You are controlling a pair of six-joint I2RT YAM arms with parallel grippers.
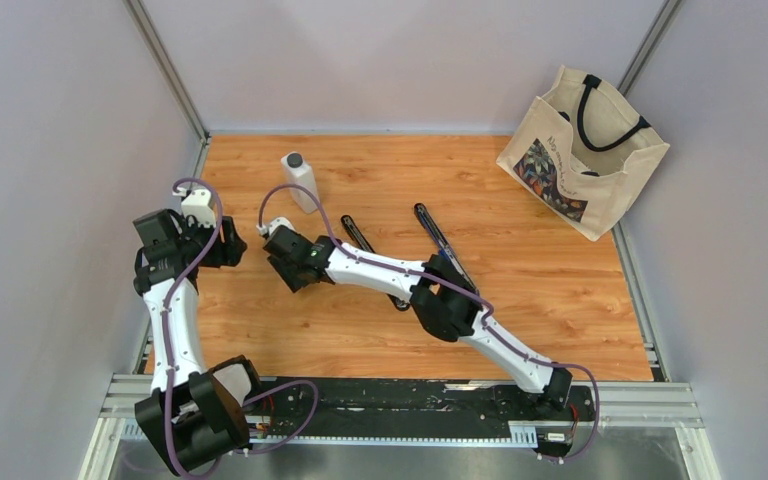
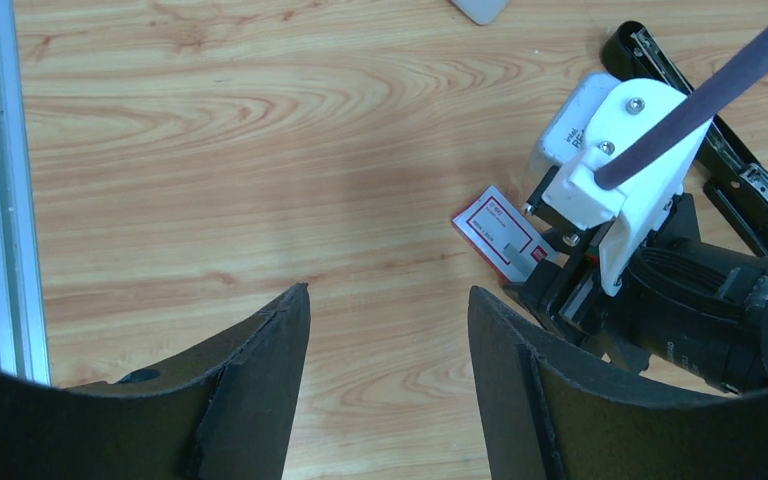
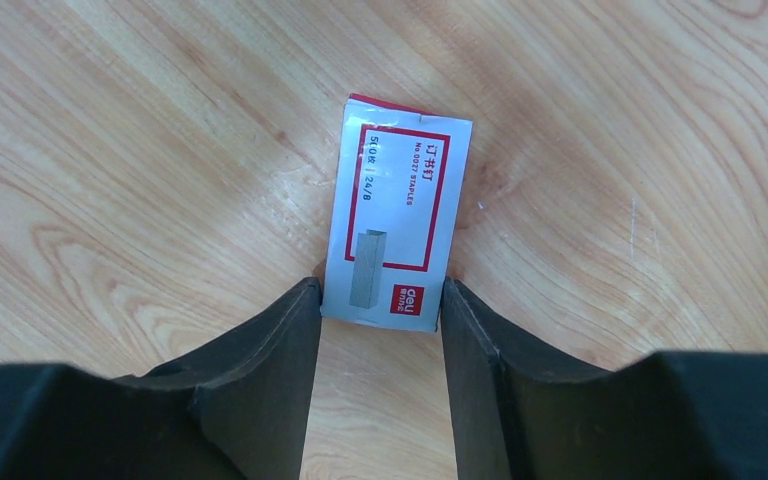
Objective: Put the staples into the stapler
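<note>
Staples box [image 3: 392, 215] lies flat on the wooden table [image 3: 110, 150], my right gripper [image 3: 380, 290] straddling one short end to pinch it, contact uncertain; left gripper [image 2: 388, 295] hangs spread, empty.

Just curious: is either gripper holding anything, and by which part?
The left gripper holds nothing. The right gripper flanks the staples box at its near end, touching both long sides; firm grip cannot be told.

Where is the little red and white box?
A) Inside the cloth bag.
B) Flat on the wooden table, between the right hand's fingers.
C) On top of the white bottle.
B: the staples box lies flat on the table, with its near end between the two fingers of the right hand.
</note>
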